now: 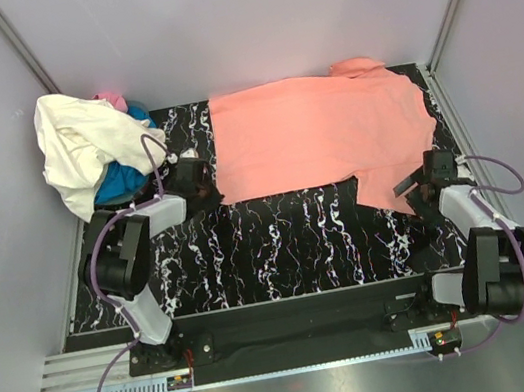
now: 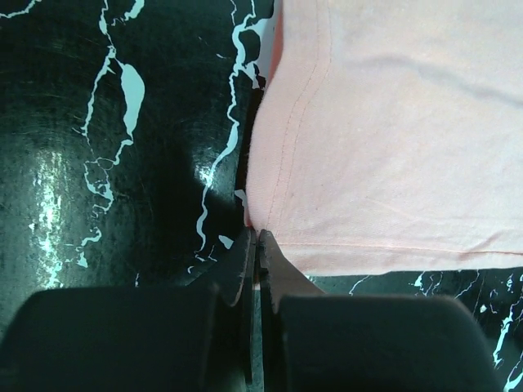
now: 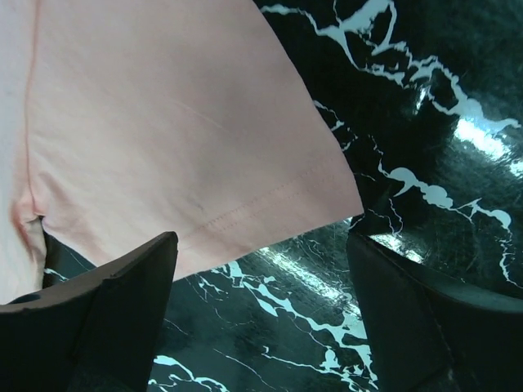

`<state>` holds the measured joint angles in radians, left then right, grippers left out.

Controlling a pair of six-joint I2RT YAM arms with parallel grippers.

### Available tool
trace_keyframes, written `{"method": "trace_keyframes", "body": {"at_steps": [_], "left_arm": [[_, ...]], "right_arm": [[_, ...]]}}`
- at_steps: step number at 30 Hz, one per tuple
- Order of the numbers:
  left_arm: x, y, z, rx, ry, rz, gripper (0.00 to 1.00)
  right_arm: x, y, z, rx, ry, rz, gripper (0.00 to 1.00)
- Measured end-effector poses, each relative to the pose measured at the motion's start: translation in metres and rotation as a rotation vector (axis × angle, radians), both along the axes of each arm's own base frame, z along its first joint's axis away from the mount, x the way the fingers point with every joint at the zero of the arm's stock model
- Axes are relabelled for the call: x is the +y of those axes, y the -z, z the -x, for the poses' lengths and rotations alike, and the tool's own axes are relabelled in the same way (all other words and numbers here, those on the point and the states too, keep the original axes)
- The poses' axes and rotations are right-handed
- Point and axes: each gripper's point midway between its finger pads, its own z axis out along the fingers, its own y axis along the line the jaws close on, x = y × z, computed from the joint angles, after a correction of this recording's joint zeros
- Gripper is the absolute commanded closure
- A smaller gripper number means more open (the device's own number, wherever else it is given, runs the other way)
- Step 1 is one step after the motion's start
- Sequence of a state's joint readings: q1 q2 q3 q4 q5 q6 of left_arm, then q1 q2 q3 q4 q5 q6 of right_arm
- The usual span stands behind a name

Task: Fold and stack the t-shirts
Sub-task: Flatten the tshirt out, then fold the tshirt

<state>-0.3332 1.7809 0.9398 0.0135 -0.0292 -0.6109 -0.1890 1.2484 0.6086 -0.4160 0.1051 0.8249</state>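
At near-left corner of salmon-pink t-shirt (image 1: 322,135): left gripper (image 2: 256,245), jaws pressed tight together, hem corner pinched right at the tips, rest of the cloth spreading away up and to the right in the wrist view. At near-right sleeve (image 3: 180,122): right gripper (image 3: 261,302), jaws wide apart, gripping nothing, sleeve hem just ahead of the fingers (image 3: 106,318) and dipping partway into the gap; contact with the left finger impossible to judge. Lies flat and spread out on black marbled table (image 1: 280,238), centre to right, bottom hem at the left end, both sleeves toward the right end, one far and one near. Few wrinkles, stitch line clear along hem and sleeve edge. Far-left corner: loose heap, cream-white t-shirt (image 1: 82,152) on top of blue t-shirt (image 1: 122,180), bit of hot pink cloth (image 1: 111,101) at the back, just left of left gripper, apart from salmon-pink t-shirt. Left arm (image 1: 125,256): elbow folded near the left edge, forearm running right toward the shirt corner, gripper low at table. Right arm (image 1: 479,219): elbow back at near right, forearm angled forward and left, gripper low beside sleeve.
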Motion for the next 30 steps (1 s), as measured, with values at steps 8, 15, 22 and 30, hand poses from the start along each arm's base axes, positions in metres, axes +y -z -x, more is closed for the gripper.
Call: {"method": "trace_keyframes", "body": {"at_steps": [8,15,22,30], "left_arm": [[0.006,0.000,0.001,0.001,-0.012,0.003,1.00],[0.016,0.001,0.003,0.004,-0.030,0.008,1.00],[0.019,-0.001,0.006,0.005,-0.034,0.011,1.00],[0.024,-0.032,0.038,-0.039,-0.013,0.041,1.00]], "right_arm": [[0.010,0.008,-0.011,-0.039,-0.007,-0.064,0.42],[0.019,0.016,-0.030,-0.072,-0.037,-0.121,0.92],[0.026,0.010,-0.025,-0.089,-0.061,-0.147,1.00],[0.029,-0.064,-0.011,-0.268,-0.097,-0.096,1.00]]}}
